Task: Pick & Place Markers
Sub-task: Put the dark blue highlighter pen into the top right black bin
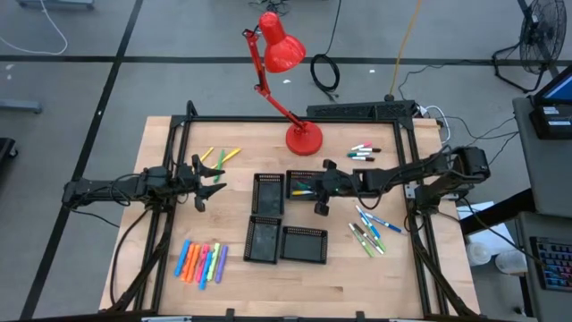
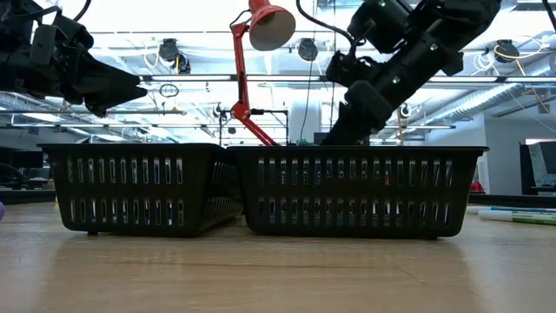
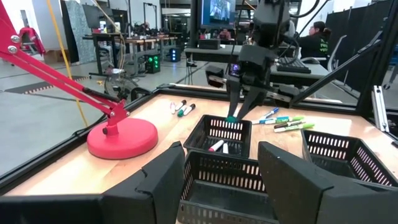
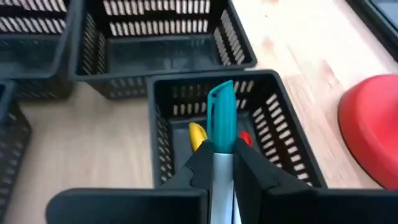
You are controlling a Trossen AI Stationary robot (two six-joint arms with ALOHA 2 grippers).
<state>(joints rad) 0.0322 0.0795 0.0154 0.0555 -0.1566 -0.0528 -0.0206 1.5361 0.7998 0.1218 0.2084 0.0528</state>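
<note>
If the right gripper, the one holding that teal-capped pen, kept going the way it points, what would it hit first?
Probably the black tray below the right gripper: the pen aims inside, at a yellow marker there.

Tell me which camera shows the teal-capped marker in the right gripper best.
The right wrist view: the teal-capped marker stands clamped in the right gripper, directly over a black tray. The left wrist view shows only its cap tip far off; the high view shows its cap small, and the low view hides most of it behind the trays.
</note>
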